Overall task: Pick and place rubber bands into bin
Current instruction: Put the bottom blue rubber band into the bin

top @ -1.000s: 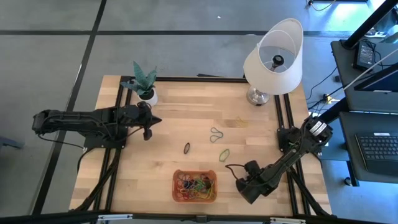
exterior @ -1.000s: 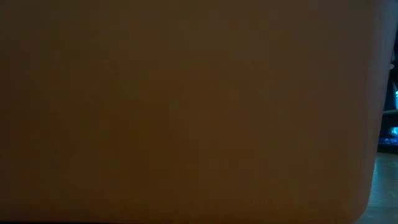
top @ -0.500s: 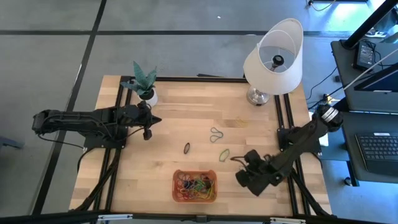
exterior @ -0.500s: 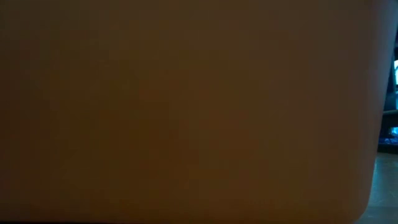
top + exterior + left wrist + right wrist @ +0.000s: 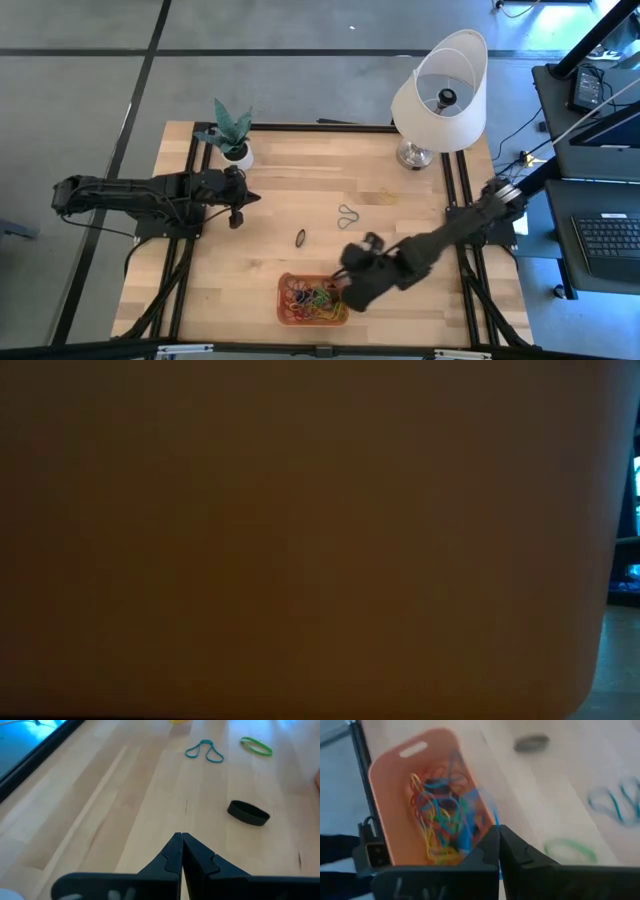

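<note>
The orange bin (image 5: 284, 300) sits at the table's near edge, several coloured rubber bands (image 5: 315, 297) heaped inside it (image 5: 440, 815). My right gripper (image 5: 343, 291) hangs shut above the bin's right end. On the bare wood lie a teal figure-eight band (image 5: 347, 214), a dark band (image 5: 300, 237) and a green band (image 5: 570, 851); my right arm covers the green band in the high view. My left gripper (image 5: 238, 207) waits shut at the table's left, above the wood (image 5: 181, 836). My right gripper is shut on a thin blue strand (image 5: 494, 815) that shows, blurred, at the seam between its fingertips. The fingers slant down from the table's right. The strand hangs clear above the bin's bands; how much of it is caught cannot be told.
A white lamp (image 5: 440, 95) stands at the far right and a potted plant (image 5: 235, 148) at the far left. Bare wood lies between the loose bands and the bin. The low view is filled by a dark brownish wall (image 5: 300, 540) close up.
My right gripper has risen from the table to the right of the bin and swung toward the table's left, rolling as it went; it now hangs over the bin's right end. The loose bands on the wood have stayed where they were.
</note>
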